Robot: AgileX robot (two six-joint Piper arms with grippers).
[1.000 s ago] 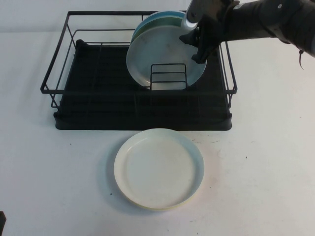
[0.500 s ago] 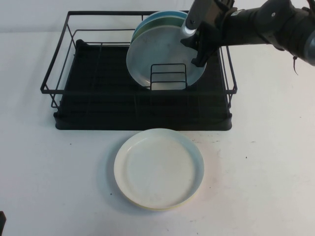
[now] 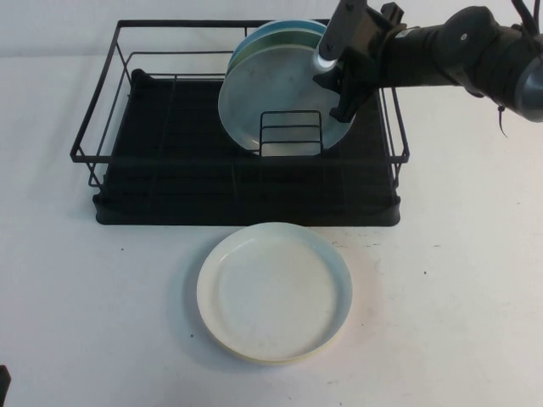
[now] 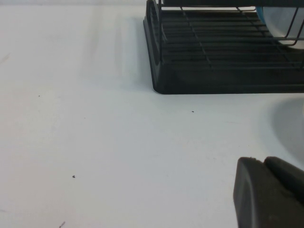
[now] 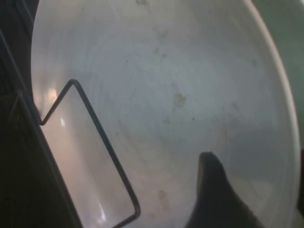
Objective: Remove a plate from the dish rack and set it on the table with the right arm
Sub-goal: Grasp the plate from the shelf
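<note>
On your far left the left gripper [image 4: 268,192] sits parked low over the table [image 3: 76,288], well clear of the work; its jaws are shut on nothing. Moving right, the dish rack [image 3: 246,182] holds the plate [image 3: 276,93] upright against the divider loop [image 3: 290,133], a mint-green plate [image 3: 254,38] behind it. The right gripper [image 3: 346,80] straddles the plate's right rim, one finger over its face, jaws apparently not clamped. Nothing is lifted; grasp, extraction and placement remain. A cream plate [image 3: 273,291] occupies the near table, leaving bare white surface on both sides.
</note>
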